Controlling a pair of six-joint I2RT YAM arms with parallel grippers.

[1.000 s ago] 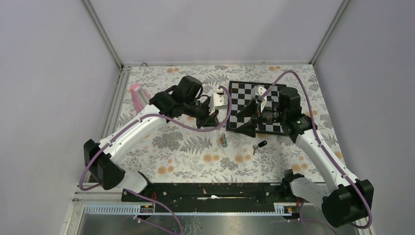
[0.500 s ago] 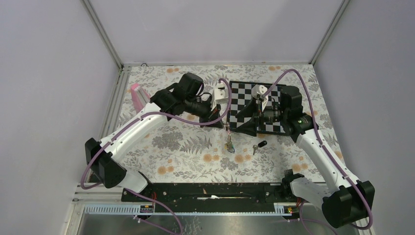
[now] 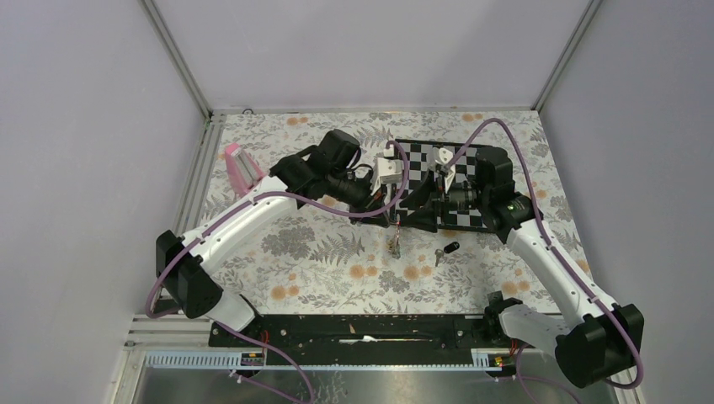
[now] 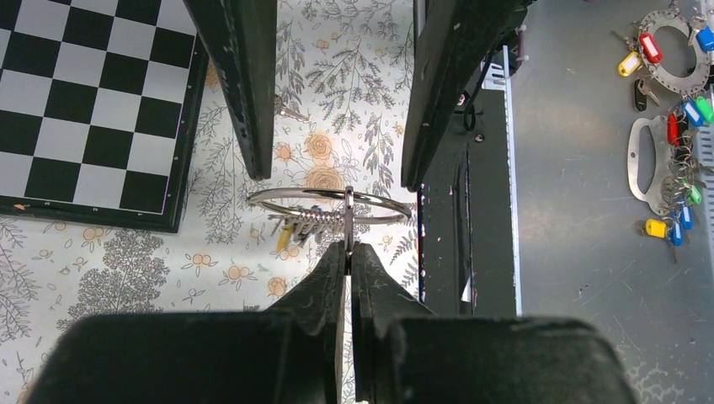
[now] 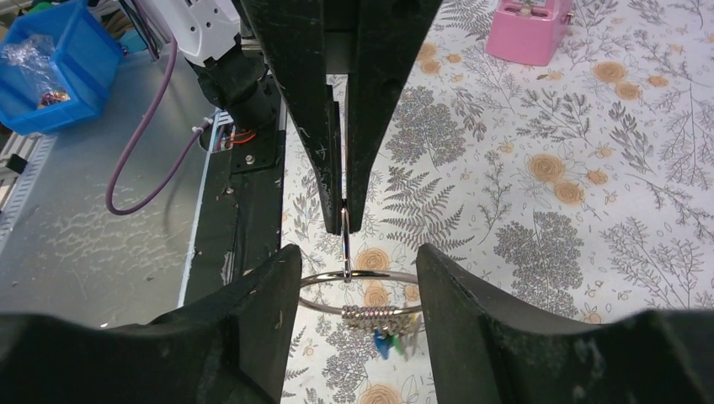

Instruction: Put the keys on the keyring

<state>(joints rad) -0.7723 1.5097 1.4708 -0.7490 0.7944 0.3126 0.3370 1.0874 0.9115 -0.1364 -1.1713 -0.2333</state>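
Hanging from left hand [image 4: 348,250], keyring [image 4: 313,220]: long axis vertical, free end down.

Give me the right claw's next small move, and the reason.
Probably close the right claw on the large loop of the keyring. The left claw is shut on a small link, the keyring dangles from it, and the right claw's open fingers sit either side of the loop. A second grip would likely steady it for threading the keys.

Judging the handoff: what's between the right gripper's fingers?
The keyring's large loop, hanging from the shut left gripper, sits between the right gripper's fingers; the right wrist view shows it.
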